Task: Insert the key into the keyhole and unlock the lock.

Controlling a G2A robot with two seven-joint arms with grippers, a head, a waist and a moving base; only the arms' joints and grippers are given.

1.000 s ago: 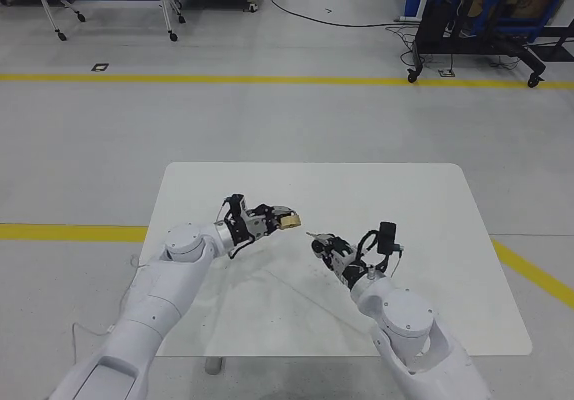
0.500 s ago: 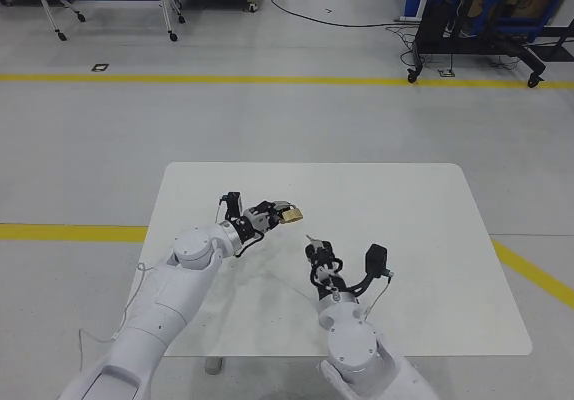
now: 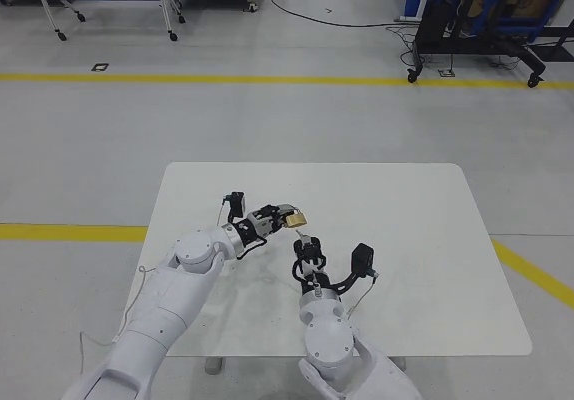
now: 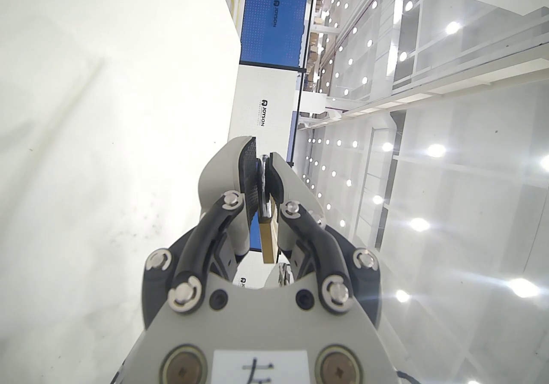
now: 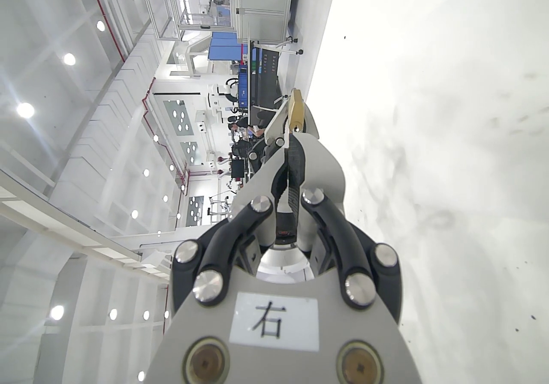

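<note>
While the left claw (image 4: 262, 160) clamps the lock (image 4: 266, 238), the right claw (image 5: 295, 142) pinches the key (image 5: 296, 130), aimed straight at it.

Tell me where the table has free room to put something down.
Free: the table right of the right end effector, and the far strip behind the lock. Crowded: the middle, around the left end effector.

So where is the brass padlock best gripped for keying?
Probably as the left gripper has it: pads pinching the shackle flat-on, coming from away from the keyhole. That leaves the body of the brass padlock free, its keyhole end toward the right gripper.
</note>
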